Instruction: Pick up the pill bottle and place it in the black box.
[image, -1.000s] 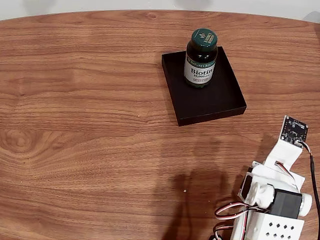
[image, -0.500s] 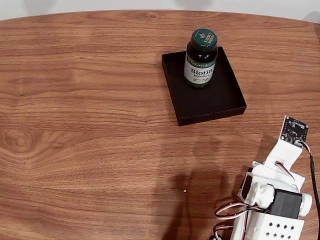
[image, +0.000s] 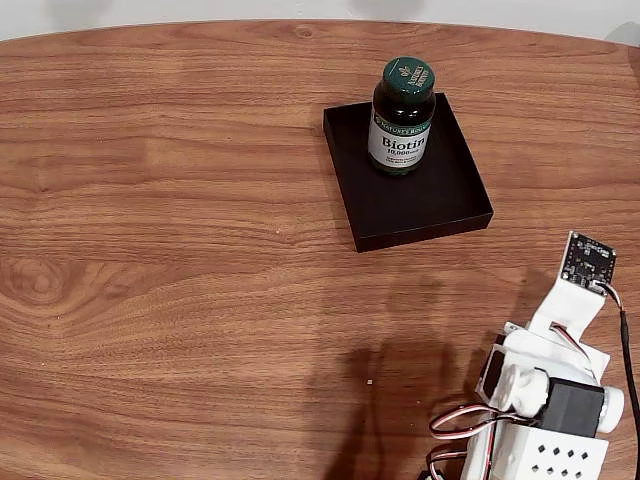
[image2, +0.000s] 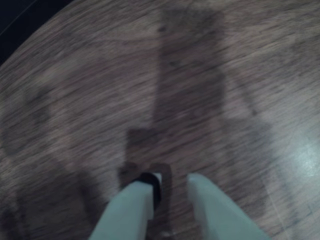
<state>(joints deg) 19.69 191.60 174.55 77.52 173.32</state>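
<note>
Pale tool (image2: 172, 182) fingers enter the wrist view from the bottom edge, parted by a narrow gap with nothing between them, their tips well above the wood-grain table (image2: 210, 90). One finger (image2: 130, 210) sits at about 7 o'clock in that view and carries a dark patch near its tip; the other finger (image2: 215, 210) sits at about 5 o'clock. Shadows of the arm fall across the blurred wood ahead of them.

In the fixed view, the white arm (image: 545, 400) occupies the 5 o'clock corner, with red and white wires at its base and a small dark circuit board (image: 587, 259) at its upper end. Its shadow lies on the table toward 6 o'clock.

Farther off, toward 1 o'clock, the black box (image: 420, 200) rests flat on the table, well apart from the arm. The pill bottle (image: 402, 117) stands upright inside the box, in its far half, green cap on top and "Biotin" label facing the camera.
</note>
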